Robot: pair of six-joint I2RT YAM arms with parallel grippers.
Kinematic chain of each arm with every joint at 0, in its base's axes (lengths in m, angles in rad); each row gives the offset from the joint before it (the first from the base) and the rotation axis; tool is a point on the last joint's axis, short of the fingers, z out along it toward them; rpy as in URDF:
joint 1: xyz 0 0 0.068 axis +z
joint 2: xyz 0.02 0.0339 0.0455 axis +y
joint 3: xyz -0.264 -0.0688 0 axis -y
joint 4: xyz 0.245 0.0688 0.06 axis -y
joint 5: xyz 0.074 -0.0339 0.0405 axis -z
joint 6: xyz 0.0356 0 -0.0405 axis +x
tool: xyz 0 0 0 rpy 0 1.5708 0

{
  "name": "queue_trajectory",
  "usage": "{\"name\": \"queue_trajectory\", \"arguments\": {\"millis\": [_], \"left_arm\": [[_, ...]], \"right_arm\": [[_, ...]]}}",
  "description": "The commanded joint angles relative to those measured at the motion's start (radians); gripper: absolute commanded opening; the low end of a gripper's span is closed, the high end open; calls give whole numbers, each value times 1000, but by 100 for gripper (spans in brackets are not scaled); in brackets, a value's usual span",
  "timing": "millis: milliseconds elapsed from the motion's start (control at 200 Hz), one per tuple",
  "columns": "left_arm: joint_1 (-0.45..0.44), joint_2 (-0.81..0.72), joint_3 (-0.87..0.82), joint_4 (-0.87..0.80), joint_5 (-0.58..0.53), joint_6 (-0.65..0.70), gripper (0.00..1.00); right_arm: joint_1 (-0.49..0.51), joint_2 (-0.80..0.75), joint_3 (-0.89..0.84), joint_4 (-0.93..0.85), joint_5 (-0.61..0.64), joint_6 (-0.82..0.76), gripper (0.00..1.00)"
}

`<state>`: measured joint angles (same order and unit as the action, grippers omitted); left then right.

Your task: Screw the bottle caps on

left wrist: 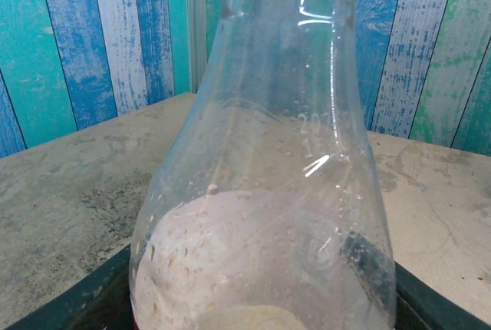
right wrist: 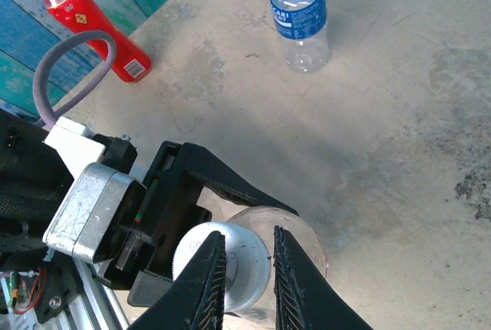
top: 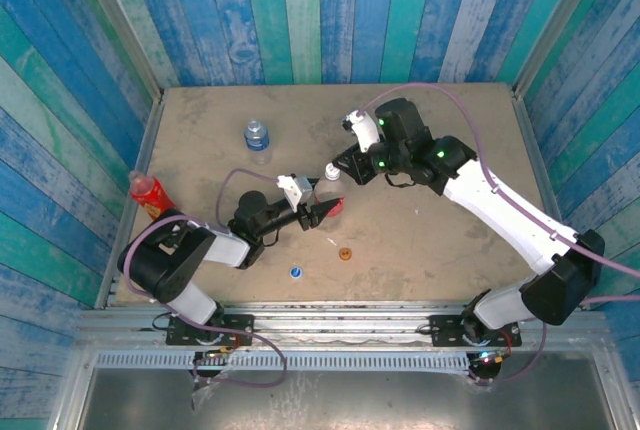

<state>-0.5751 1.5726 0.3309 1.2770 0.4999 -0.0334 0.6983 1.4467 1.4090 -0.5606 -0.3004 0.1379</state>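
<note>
The bottle caps were split up. The white cap (right wrist: 247, 272) sat over the top of the clear bottle with the red label (right wrist: 305, 239), and your right fingers (right wrist: 212, 284) were close to its ribbed edge, not yet gripping it. The orange cap (top: 346, 253) and the blue cap (top: 296, 271) lay loose on the counter (top: 450, 130), toward the front edge and a little apart from each other, the blue one nearer your left arm's base. Your left fingers (right wrist: 219, 183) were clamped around the body of that clear bottle, holding it near the middle of the counter. Your left wrist camera looked up along its clear shoulder to the neck, with a dark finger edge at each lower corner. You could not tell from any view whether the bottle's base touched the counter. The short bottle with the blue label (top: 257, 137) stood upright toward the back, well apart from both arms. The slim red bottle (top: 148, 193) stood at the left edge, just beside the striped wall (top: 60, 100). A small white scrap (top: 418, 213) lay on the counter near your right forearm.
</note>
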Motion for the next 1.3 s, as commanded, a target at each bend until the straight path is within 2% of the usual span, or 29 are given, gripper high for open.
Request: {"name": "queue_trajectory", "arguments": {"millis": [0, 140, 255, 401, 491, 626, 776, 1011, 1292], "left_arm": [[-2, 9, -10, -67, 14, 13, 64], [-2, 8, -10, -65, 12, 13, 64], [-2, 12, -9, -65, 12, 13, 64], [-2, 21, -5, -60, 14, 12, 64], [-1, 26, -3, -59, 15, 11, 64], [-2, 27, -2, -57, 16, 9, 64], [-2, 23, -1, -63, 15, 10, 64], [-2, 22, -4, -60, 13, 10, 64], [-2, 21, -8, -63, 12, 13, 64]], "right_arm": [[10, 44, 6, -142, -3, -14, 21], [13, 45, 73, -139, 4, -18, 22], [19, 30, 96, -111, 30, -29, 27], [52, 13, 100, -99, 110, -65, 47], [70, 9, 93, -97, 142, -84, 52], [110, 8, 93, -95, 205, -125, 55], [152, 9, 75, -97, 283, -185, 54], [154, 16, 71, -109, 278, -190, 47], [155, 31, 74, -120, 280, -195, 44]]}}
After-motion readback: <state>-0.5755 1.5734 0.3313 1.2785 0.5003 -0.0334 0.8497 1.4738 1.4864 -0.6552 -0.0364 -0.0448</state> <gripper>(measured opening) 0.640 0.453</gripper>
